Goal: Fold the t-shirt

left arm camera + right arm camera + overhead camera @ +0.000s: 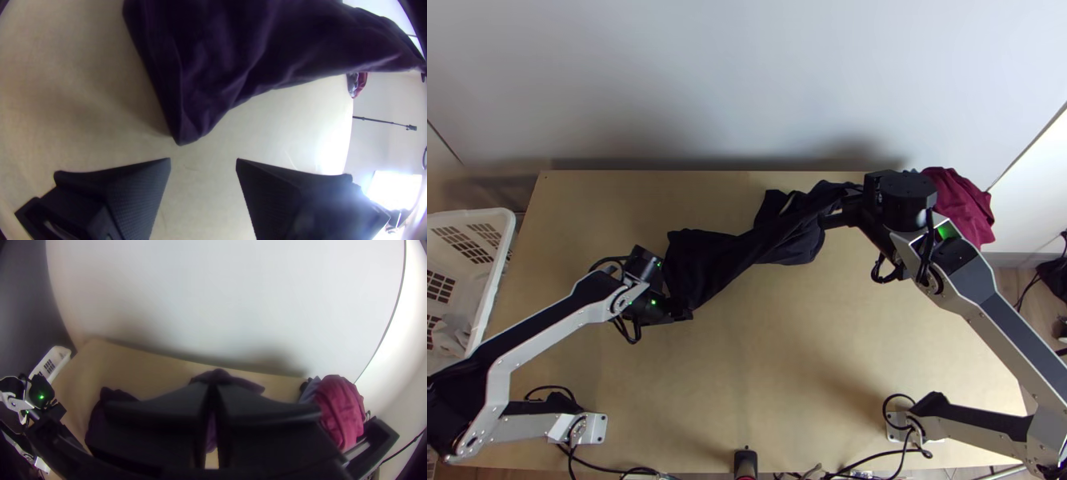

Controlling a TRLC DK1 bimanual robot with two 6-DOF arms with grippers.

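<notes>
The dark t-shirt (727, 256) lies bunched and twisted across the table's upper middle, its right part rising toward my right gripper (833, 218). Shut fingers of my right gripper (213, 387) pinch the t-shirt (212, 375), hiding much of it. My left gripper (685, 314) is at the cloth's lower left corner. From the left wrist, that corner of the t-shirt (191, 120) tapers to a point just beyond my left gripper (203, 160), which is open with bare table between its fingers.
A maroon cloth (959, 204) is heaped at the table's far right corner, with a greyish cloth (310, 389) beside it. A white basket (495, 220) stands off the left edge. Bare wooden table (763, 352) stretches between the arms' bases.
</notes>
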